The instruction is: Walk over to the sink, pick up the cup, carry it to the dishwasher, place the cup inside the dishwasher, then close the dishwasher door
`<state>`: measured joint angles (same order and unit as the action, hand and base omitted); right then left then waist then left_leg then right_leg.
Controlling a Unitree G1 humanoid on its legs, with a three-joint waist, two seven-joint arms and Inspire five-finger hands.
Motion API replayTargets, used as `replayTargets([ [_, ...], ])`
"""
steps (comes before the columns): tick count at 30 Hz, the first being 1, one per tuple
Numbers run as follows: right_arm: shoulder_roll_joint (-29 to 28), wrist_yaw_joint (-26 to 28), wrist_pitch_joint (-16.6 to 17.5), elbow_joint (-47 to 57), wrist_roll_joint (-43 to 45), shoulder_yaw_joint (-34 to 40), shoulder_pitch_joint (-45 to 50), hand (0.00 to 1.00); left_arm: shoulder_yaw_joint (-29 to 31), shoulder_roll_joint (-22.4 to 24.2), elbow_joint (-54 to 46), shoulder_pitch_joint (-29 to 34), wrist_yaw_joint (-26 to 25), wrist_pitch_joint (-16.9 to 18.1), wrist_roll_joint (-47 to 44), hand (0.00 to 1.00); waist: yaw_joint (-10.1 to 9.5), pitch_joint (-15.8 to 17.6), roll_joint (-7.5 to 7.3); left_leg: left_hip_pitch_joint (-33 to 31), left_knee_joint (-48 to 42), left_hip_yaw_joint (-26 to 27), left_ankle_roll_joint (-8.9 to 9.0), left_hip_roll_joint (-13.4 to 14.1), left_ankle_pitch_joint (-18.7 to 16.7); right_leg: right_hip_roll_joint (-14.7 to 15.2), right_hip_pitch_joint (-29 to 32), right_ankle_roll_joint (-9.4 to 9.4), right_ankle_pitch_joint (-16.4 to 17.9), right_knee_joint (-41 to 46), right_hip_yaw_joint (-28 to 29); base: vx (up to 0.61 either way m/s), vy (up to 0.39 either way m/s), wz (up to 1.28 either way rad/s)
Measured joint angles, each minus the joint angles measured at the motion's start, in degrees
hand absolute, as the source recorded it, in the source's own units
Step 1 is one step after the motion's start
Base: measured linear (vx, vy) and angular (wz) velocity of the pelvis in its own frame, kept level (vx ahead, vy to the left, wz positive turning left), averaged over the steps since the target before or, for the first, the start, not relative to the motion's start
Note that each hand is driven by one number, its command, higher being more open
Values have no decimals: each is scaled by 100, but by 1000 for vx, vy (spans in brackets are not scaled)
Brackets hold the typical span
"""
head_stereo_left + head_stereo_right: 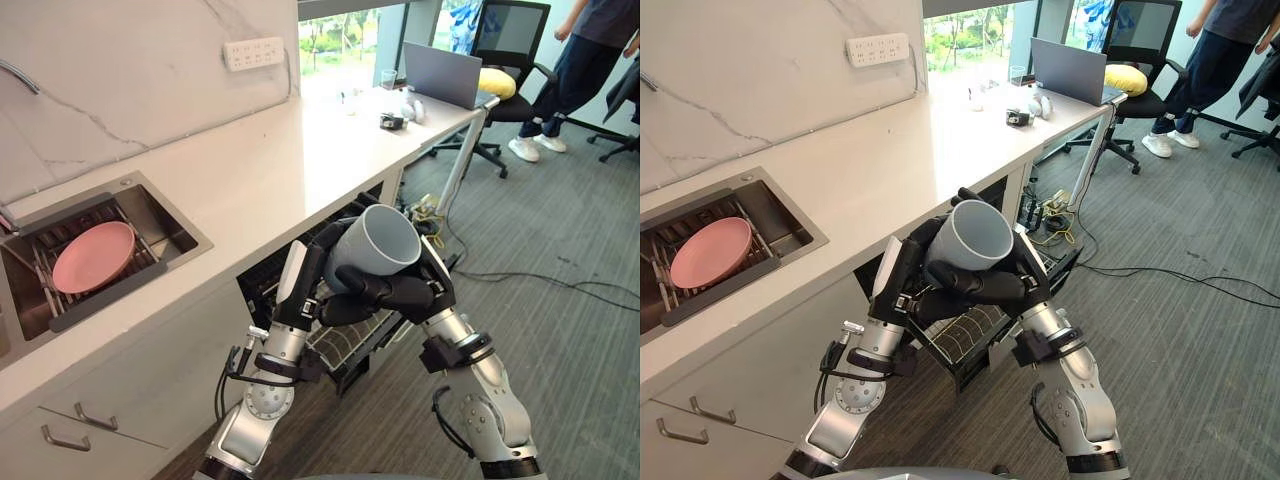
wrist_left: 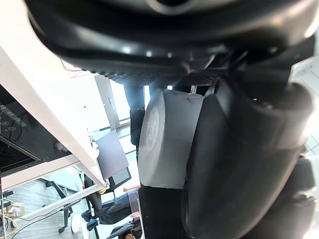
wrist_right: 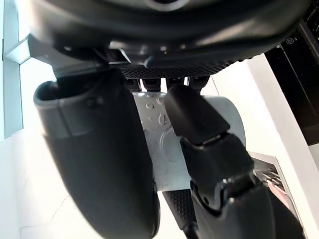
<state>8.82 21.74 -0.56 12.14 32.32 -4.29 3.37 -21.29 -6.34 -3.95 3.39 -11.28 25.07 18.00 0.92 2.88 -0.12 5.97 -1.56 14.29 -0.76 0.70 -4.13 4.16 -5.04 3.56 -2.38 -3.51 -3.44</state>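
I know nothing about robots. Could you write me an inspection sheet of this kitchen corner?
Surface: white countertop with a sink set in it.
Job's things: grey cup held above the pulled-out dishwasher rack, not yet placed.
Clutter: pink plate in the sink; laptop at the counter's far end.
Hands: left hand and right hand both curled round the cup.
Cables: tangle on the carpet by the counter's far end.
Surroundings: wall power strip, office chair, a person standing.

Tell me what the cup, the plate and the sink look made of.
Cup: grey, matte, thin-walled, probably plastic. Plate: pink, smooth with a soft sheen, plastic or glazed ceramic; cannot tell which. Sink: brushed steel, judging by its dull grey metallic sheen.
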Motion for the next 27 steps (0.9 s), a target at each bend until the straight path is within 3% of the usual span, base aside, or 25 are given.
replayTargets([
  [11,-133,-256,86,-5,-97,-85,-50,0,-14,83,-8,-1,-138,-20,-114,0,1,-127,-11,5,60,-8,-3,-12,37,6,23,0,0,4,-7,0,0,0],
  [12,-144,-282,86,-5,-96,-99,-49,0,-13,83,-8,-1,-142,-27,-122,100,2,-127,-11,8,63,-8,-3,-13,38,7,23,0,0,4,-6,-37,-21,0],
  [27,-684,-662,176,-194,187,-96,-48,0,-131,91,-8,23,-106,-153,-410,100,3,-126,-13,52,129,-5,1,-5,46,7,-12,3,1,-35,-13,-5,-3,0],
])
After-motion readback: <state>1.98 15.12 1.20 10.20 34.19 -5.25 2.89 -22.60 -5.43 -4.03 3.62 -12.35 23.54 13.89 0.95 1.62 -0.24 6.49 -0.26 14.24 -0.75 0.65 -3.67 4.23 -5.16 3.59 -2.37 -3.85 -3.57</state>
